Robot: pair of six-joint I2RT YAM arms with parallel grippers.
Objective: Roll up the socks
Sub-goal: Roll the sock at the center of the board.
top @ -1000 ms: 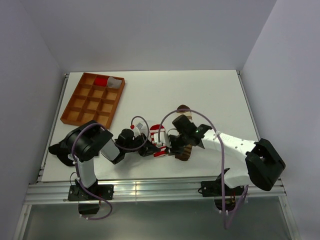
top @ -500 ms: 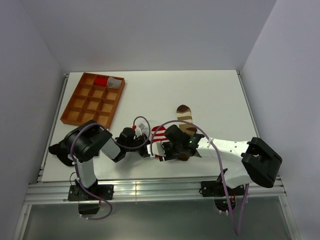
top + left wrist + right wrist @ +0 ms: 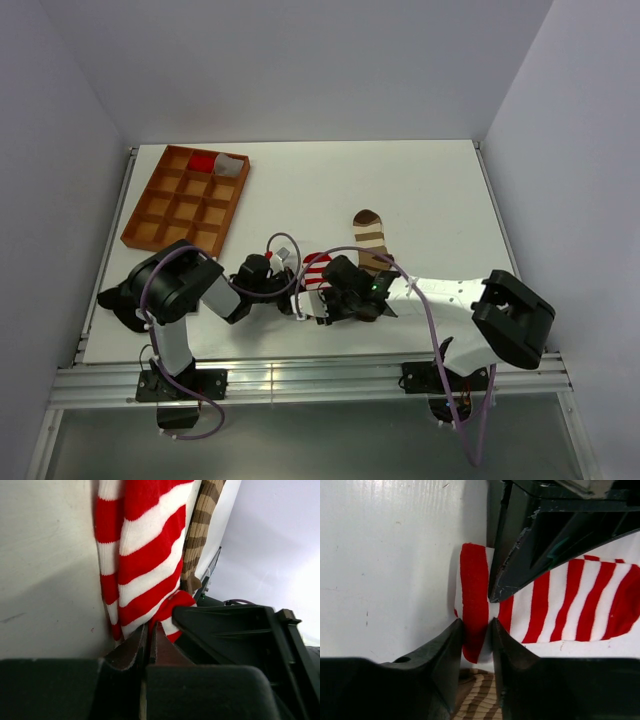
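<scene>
My right gripper [image 3: 477,630] has its two fingers on either side of the folded end of the red-and-white sock [image 3: 560,600]. The cloth fills the gap between them, so I'd call that a pinch on the sock, not open jaws. My left gripper [image 3: 149,631] is right there too, with its jaws pressed together and the tips resting at that same end of the sock. I honestly can't tell whether any fabric is caught between them or whether it's just pinning the sock down. The sock lies flat on the table [image 3: 420,190], close to the near edge and about mid-width. The brown-and-tan sock [image 3: 372,235] is just beside it on the right, running off toward the far edge, and one end is tucked under my right arm, so I can't see if the two overlap. The orange tray [image 3: 160,215] is well away in the far left corner. My guess is I'm at the very start of the roll, with the first fold at the end of the red sock just being gripped. The next move probably needs the right wrist to turn that end over onto the striped length and keep the turn tight. The left would have to hold the rest of the sock from sliding, and its fingers need to stay clear so they don't get wrapped in.
</scene>
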